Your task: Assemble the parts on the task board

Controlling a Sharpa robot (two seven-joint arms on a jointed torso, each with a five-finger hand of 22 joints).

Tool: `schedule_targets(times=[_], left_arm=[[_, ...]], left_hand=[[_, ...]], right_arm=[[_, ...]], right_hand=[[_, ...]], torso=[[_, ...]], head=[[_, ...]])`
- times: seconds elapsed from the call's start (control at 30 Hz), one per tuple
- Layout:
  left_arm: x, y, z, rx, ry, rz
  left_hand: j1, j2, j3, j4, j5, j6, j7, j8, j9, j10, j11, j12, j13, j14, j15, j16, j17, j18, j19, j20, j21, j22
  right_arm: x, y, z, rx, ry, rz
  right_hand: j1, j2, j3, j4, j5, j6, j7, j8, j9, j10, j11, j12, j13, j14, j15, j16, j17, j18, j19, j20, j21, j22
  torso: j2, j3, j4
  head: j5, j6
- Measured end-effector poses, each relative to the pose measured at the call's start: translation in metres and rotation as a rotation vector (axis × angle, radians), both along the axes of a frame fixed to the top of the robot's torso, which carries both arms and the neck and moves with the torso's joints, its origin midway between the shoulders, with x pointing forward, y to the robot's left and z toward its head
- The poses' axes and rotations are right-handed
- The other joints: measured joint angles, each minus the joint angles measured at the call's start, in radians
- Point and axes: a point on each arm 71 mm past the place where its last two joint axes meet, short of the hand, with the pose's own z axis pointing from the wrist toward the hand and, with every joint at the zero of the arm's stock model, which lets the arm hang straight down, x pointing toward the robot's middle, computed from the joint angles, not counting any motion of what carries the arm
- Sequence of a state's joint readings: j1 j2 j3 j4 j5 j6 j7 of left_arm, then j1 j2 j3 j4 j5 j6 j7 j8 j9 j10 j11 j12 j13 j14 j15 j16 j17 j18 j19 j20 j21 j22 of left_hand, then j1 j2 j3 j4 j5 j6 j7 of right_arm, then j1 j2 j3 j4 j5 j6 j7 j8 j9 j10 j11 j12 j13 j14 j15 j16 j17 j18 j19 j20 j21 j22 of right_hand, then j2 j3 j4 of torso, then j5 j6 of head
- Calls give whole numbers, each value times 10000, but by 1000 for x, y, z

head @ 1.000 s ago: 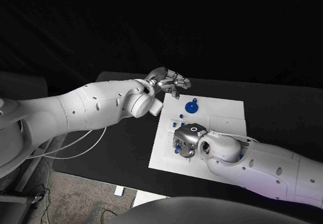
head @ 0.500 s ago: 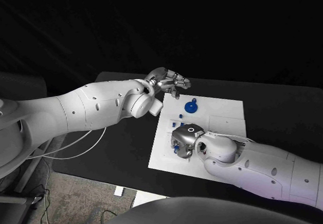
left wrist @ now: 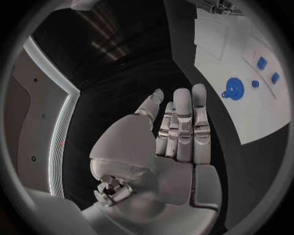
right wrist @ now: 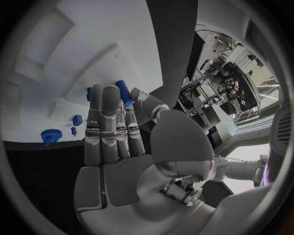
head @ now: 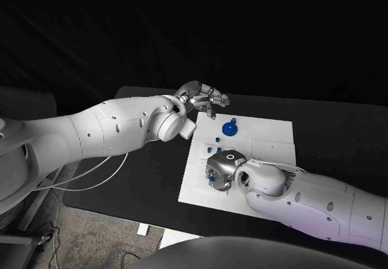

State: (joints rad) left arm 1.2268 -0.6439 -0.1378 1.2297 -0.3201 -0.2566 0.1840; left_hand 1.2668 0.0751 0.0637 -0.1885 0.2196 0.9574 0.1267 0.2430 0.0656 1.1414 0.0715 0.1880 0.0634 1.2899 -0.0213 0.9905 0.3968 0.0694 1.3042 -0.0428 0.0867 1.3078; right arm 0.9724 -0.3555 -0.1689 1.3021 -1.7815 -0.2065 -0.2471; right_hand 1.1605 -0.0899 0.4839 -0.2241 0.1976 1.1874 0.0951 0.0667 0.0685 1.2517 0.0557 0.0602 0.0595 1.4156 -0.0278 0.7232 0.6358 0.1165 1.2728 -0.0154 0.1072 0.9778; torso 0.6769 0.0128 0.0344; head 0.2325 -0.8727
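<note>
We hold our right hand [head: 224, 164], fingers together over a small blue peg [right wrist: 124, 92], above the white plastic task board [head: 270, 131] to seat it, while our left hand [head: 202, 98] waits off-board, fingers apart and empty.

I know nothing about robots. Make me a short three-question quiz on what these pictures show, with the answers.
1. True or false: the left hand is holding a blue part.
2. Which hand is over the task board? A) left hand B) right hand C) neither
3. Fill in: the round blue part lies on the board's ____ end, seen from the robot.

Key
1. False. In the left wrist view its fingers are stretched out with nothing in them, off the board over the black table.
2. B. It is down among the small blue parts at the board's near end.
3. Far.
</note>
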Motion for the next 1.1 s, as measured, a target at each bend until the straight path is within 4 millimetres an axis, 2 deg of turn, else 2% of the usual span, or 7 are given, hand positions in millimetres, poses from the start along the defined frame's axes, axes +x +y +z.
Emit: schedule_targets(times=[0.27,0.6,0.7,0.8,0.93,1.03,1.1], left_arm=[[0,0,0,2,4,1],[0,1,0,10,9,14],[0,1,0,14,11,20],[0,2,0,17,14,25],[0,3,-1,28,21,49],[1,5,-1,46,21,91],[1,7,-1,55,20,113]], left_hand=[[0,0,0,0,0,0,0,0,0,0,0,0,0,0,0,0,0,-1,0,0,0,-1],[0,0,0,0,0,0,0,0,0,0,0,0,0,0,0,0,-1,0,0,0,0,-2],[0,0,0,0,0,0,0,0,0,0,0,0,0,0,0,0,-1,0,0,0,0,-2],[0,0,0,0,0,0,0,0,0,0,0,0,0,0,0,0,-1,0,0,0,0,-2],[0,0,0,0,0,0,0,0,0,0,0,0,0,0,0,0,-1,0,0,0,0,-3],[0,0,0,0,0,0,0,0,0,0,0,0,0,0,0,0,-1,0,0,0,0,-3],[0,0,-24,24,0,0,0,0,0,0,0,0,0,0,0,0,-1,0,0,0,0,-3]], right_arm=[[0,-2,-1,309,54,-167],[4,-8,1,765,-120,-498],[4,-12,2,907,-155,-604],[4,-16,5,1115,-189,-685],[3,-24,13,1546,-186,-766],[5,-35,25,2017,-63,-878],[9,-44,32,2323,140,-1031]], right_hand=[[267,-367,-537,82,0,-869,271,-12,-46,-885,292,-37,-17,-139,138,29,-120,81,263,119,-287,-725],[446,-545,-738,192,0,-1045,339,-11,-44,-1127,373,-37,-17,-172,171,108,-228,138,304,159,-288,-1164],[562,-662,-1291,324,157,-1135,350,-11,-44,-1436,422,-37,-17,-184,228,108,-278,153,410,265,-289,-1431],[712,-775,-2138,735,430,-1278,243,-11,-44,-1743,457,-37,-8,-224,297,150,-306,155,479,334,-351,-1924],[1075,-877,-3149,1672,465,-1434,156,-11,-44,-1799,514,-37,-8,-251,324,162,-329,153,603,352,-350,-2980],[1071,-774,-3460,1984,460,-1426,165,-11,-43,-1437,382,-37,-8,-259,328,162,-347,153,639,317,-349,-3512],[1009,-415,-3504,1960,386,-1303,265,-11,-39,-1074,312,6,-3,-376,288,162,-374,114,635,313,-349,-3729]], torso=[[0,7,0],[0,8,4],[0,8,-3],[-2,7,-9],[-8,8,-15],[-17,7,-28],[-22,6,-33]], head=[[-33,0],[-52,0],[-52,0],[-79,0],[-167,0],[-292,0],[-393,0]])
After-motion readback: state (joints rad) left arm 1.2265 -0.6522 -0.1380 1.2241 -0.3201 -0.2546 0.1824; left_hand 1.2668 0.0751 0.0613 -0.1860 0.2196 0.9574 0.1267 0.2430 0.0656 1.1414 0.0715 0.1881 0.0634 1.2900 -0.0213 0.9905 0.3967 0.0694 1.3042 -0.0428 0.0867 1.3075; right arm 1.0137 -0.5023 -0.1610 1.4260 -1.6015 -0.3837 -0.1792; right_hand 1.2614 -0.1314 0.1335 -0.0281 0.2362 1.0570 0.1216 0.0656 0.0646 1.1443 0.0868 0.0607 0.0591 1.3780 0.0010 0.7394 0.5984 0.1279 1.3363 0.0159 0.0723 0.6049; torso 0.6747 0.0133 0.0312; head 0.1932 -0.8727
